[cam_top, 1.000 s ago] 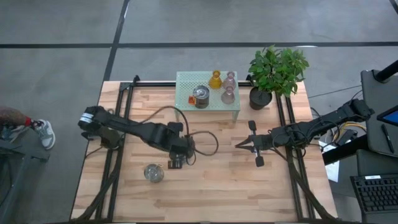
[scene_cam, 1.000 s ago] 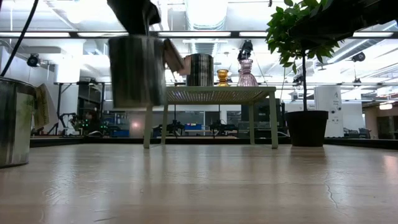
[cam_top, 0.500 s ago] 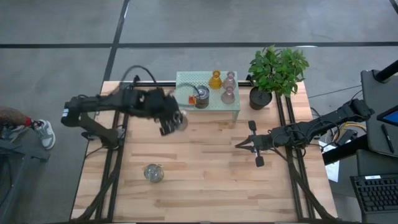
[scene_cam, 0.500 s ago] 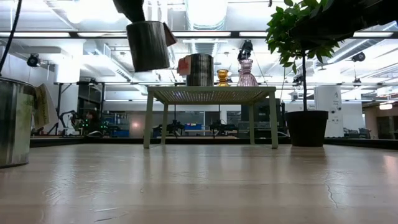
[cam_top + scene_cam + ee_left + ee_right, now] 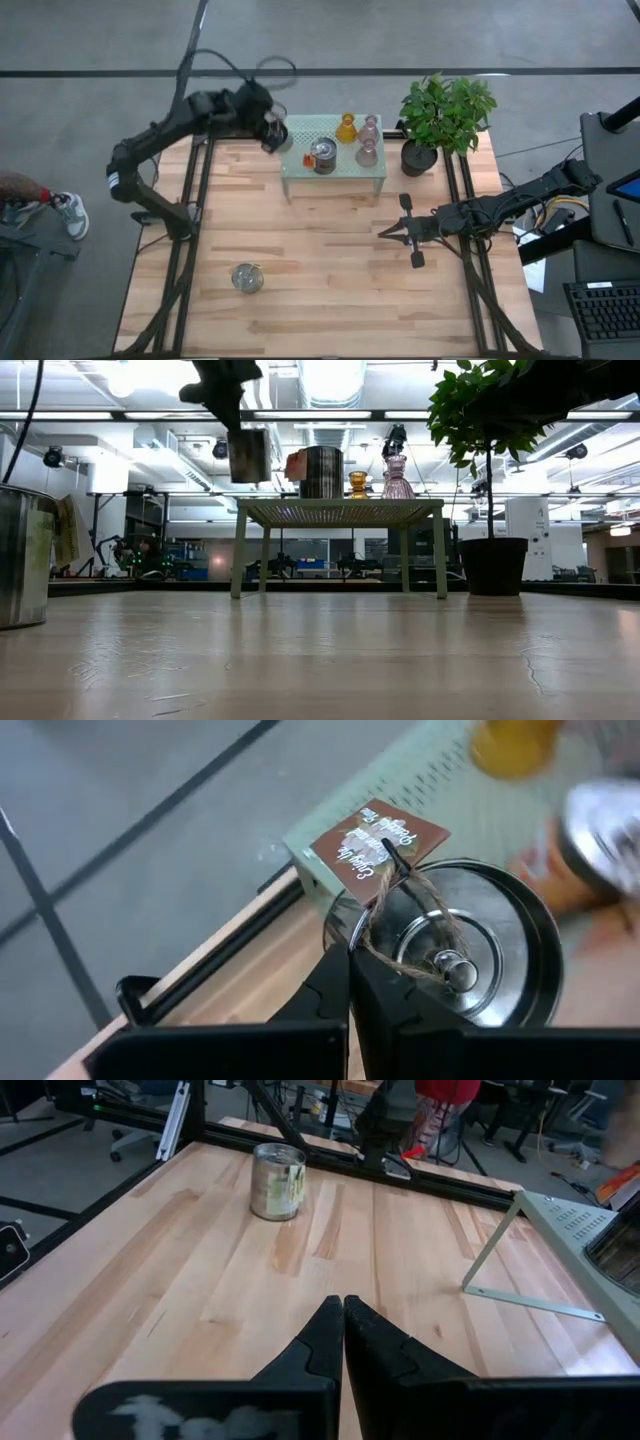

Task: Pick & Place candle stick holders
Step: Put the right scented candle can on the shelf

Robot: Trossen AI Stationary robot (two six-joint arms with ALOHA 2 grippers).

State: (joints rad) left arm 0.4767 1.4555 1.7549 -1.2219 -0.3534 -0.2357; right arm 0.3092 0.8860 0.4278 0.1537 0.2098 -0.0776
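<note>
My left gripper point(image 5: 268, 128) is shut on a silvery round jar point(image 5: 450, 950) with a brown tag, in the air by the far left corner of the pale green mesh shelf point(image 5: 296, 170). In the low view the jar point(image 5: 248, 455) hangs above shelf height, just left of the shelf top. On the shelf stand a round jar with an orange tag point(image 5: 322, 155), an amber holder point(image 5: 346, 128) and two pale pink holders point(image 5: 369, 126). A third round jar point(image 5: 247, 277) stands on the table, near left. My right gripper point(image 5: 384, 233) is shut and empty over the table's right middle. My left gripper pinches the jar's rim point(image 5: 352, 925) beside the twine and tag, one finger outside the wall point(image 5: 325, 990) and one inside point(image 5: 385, 995). The fingers come from above, pointing down. The jar hangs below them, nearly upright, lifted clear of table and shelf.
A potted green plant point(image 5: 445, 115) stands at the far right beside the shelf. Black frame rails run along the table's left point(image 5: 185, 240) and right point(image 5: 465, 270) sides. Bare wood lies between the shelf and the near edge.
My left gripper has risen and gone toward the table's far edge, carrying the jar from over the table's left middle up to the shelf's far left corner. The jar stays hanging below the fingers.
</note>
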